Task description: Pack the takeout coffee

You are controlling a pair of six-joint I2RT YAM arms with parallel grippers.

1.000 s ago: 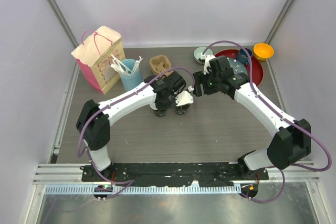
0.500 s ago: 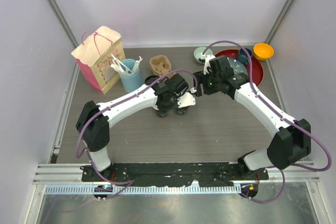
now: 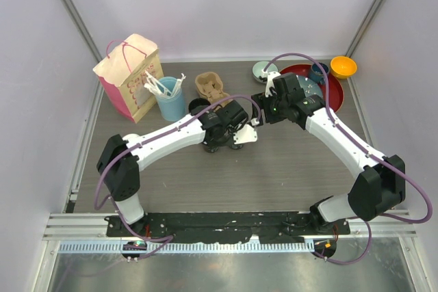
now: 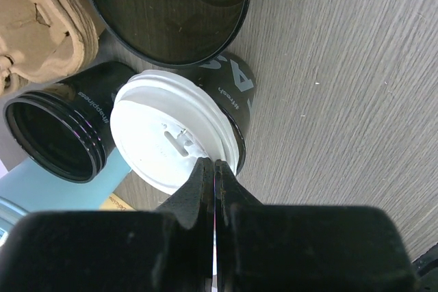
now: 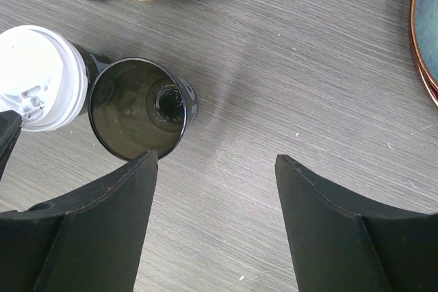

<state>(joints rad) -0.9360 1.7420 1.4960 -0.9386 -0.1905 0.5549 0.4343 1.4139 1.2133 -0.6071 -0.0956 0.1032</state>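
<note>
Left pincer: your left gripper [image 4: 211, 169] is pinched fully closed with nothing between its fingers. Its tips sit at the rim of the white lid and seem to touch it.
Right pincer: your right gripper [image 5: 213, 162] is spread wide and empty, hanging above a dark see-through tumbler [image 5: 140, 107].
Lidded coffee: a black paper cup with a round white plastic sip lid [image 4: 171, 145] stands upright near the middle of the table [image 3: 287, 169], just beside the tumbler.
Second coffee: a lidless black paper cup [image 4: 51, 135] of the same make stands just beside the lidded one on its far side, toward the brown moulded-pulp cup carrier [image 3: 209, 85].
Bag: a pink and beige paper gift bag [image 3: 129, 76] stands at the far left corner, well apart from the cups.
Key relation: the lidded cup's long axis runs straight up and its lid lies directly under your left tips, so your left arm is the nearer one. Your right arm is one cup over, toward the right edge.
Step, as I judge it: seating the lid — packing has barely begun.
Next move: open your left fingers and take the cup around its wall.
Risk: pressing off-centre on the rim could tip the cup.
</note>
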